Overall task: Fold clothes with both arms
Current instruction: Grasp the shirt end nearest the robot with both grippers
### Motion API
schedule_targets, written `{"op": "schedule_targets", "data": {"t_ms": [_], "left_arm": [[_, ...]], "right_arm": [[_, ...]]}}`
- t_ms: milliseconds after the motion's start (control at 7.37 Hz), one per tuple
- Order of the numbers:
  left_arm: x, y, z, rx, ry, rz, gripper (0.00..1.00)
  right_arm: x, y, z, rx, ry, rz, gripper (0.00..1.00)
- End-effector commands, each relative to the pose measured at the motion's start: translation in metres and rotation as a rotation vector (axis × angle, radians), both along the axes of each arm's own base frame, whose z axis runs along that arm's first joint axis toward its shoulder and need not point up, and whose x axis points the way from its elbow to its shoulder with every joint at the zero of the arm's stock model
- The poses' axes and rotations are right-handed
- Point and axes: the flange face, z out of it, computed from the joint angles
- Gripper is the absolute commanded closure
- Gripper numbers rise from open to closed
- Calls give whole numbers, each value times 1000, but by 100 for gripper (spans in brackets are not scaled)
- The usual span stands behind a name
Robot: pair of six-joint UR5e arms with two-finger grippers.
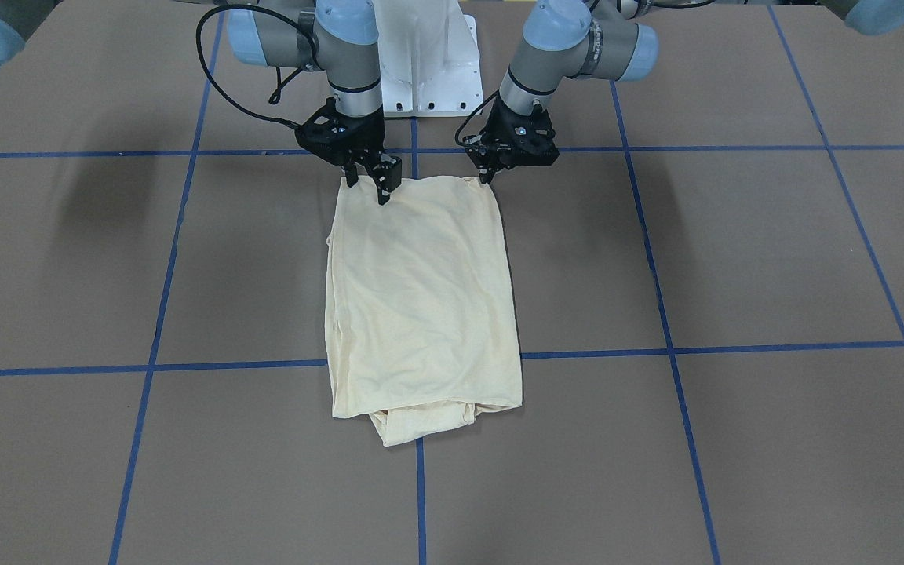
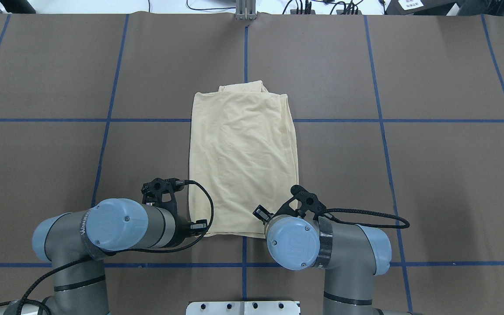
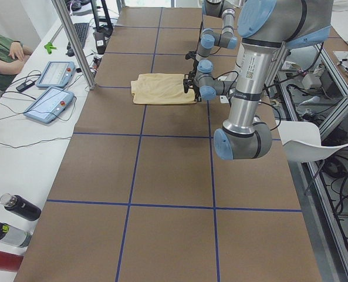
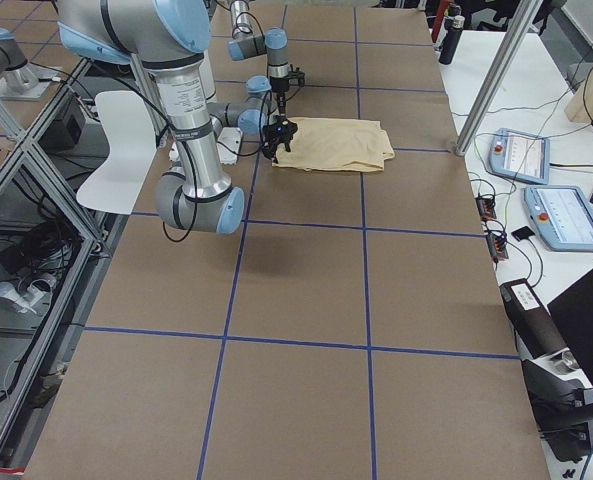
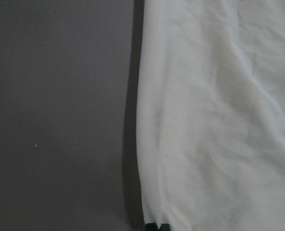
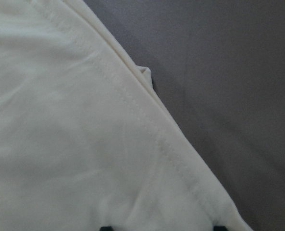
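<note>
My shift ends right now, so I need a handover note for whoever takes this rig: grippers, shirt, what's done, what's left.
Left gripper: shut at one robot-side corner of the T-shirt, apparently pinching it.
Right gripper: open, straddling the other robot-side corner.
T-shirt: flat in the middle of the table, print not showing.
Done: sides folded in to a narrow rectangle; a bit of fabric pokes out at the far end.
Left: close the right gripper, then probably carry the near edge over to the far end.
</note>
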Motion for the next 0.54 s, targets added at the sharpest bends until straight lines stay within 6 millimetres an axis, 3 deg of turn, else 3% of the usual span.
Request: {"op": "schedule_targets", "data": {"t_ms": [0, 407], "left_arm": [[-1, 0, -1, 1, 3, 0, 100], [-1, 0, -1, 1, 2, 0, 100]], "right_arm": [[-1, -2, -2, -29, -14, 48, 100], [5, -15, -4, -26, -34, 69, 100]]}}
